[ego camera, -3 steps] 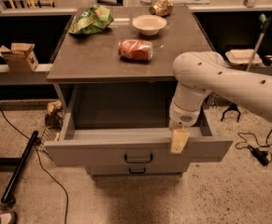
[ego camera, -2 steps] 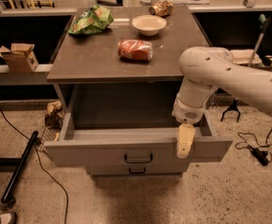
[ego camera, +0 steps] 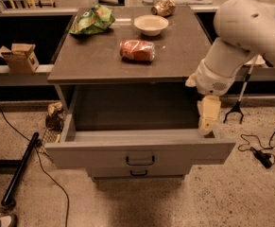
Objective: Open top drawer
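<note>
The top drawer (ego camera: 80, 154) is pulled far out from under the grey cabinet top (ego camera: 99, 60). Its wide grey front faces me with a small dark loop handle (ego camera: 140, 160) at centre. The deep grey box behind it holds nothing that I can see. My gripper (ego camera: 208, 116) hangs pointing down at the drawer's right side, above the right end of the front edge, well to the right of the handle. It holds nothing. The white arm (ego camera: 243, 37) reaches in from the upper right.
A lower drawer front with a similar handle (ego camera: 138, 172) sits shut beneath. On the cabinet top lie a red can (ego camera: 137, 50), a white bowl (ego camera: 151, 24), a green chip bag (ego camera: 91, 20) and a crumpled object (ego camera: 163, 7). A cardboard box (ego camera: 20, 56), cables and a black pole (ego camera: 19, 169) are at left.
My arm and gripper have lifted clearly and moved slightly right, from over the drawer front toward the drawer's right end. The drawer has stayed open.
</note>
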